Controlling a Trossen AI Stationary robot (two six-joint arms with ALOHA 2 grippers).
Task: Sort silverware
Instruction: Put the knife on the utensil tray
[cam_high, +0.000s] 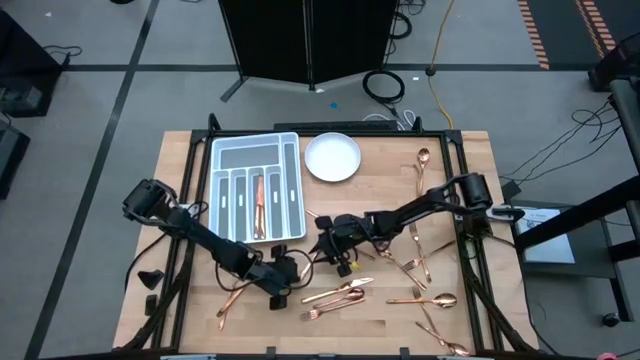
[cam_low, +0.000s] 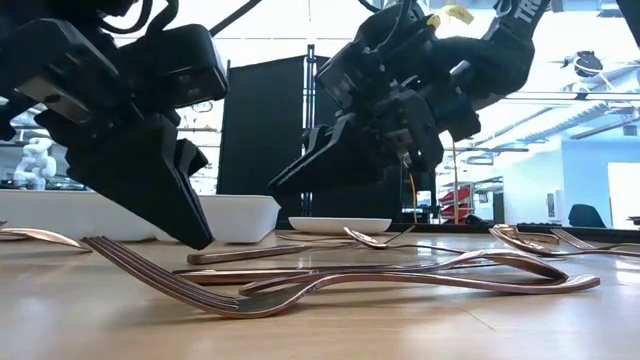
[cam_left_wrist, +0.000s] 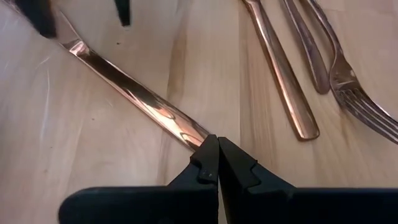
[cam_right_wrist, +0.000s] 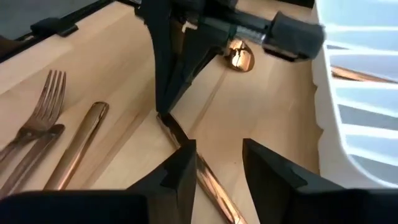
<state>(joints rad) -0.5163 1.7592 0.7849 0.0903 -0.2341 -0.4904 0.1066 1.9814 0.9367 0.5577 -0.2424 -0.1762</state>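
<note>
The step in hand is the right gripper reaching to pick up one copper piece (cam_left_wrist: 140, 102) lying on the table (cam_high: 470, 160) near the front of the grey tray (cam_high: 290, 150). The left gripper (cam_left_wrist: 217, 158) is shut and empty, just over one end of that piece. The right gripper (cam_right_wrist: 217, 162) stands over its other end with the jaws partly apart, one finger on each side of the shaft — not clamped.

The tray already holds at least one piece (cam_high: 259, 203) in a middle slot; the rest of the silverware (cam_high: 345, 293) is scattered across the front and right of the table, with one spoon (cam_high: 423, 157) near the white plate (cam_high: 332, 157).

The next move probably calls for one gripper to take hold, lift, and carry the piece to its slot.

The piece is a knife — its blade shows in the left wrist view. The low view hides the contact point.
</note>
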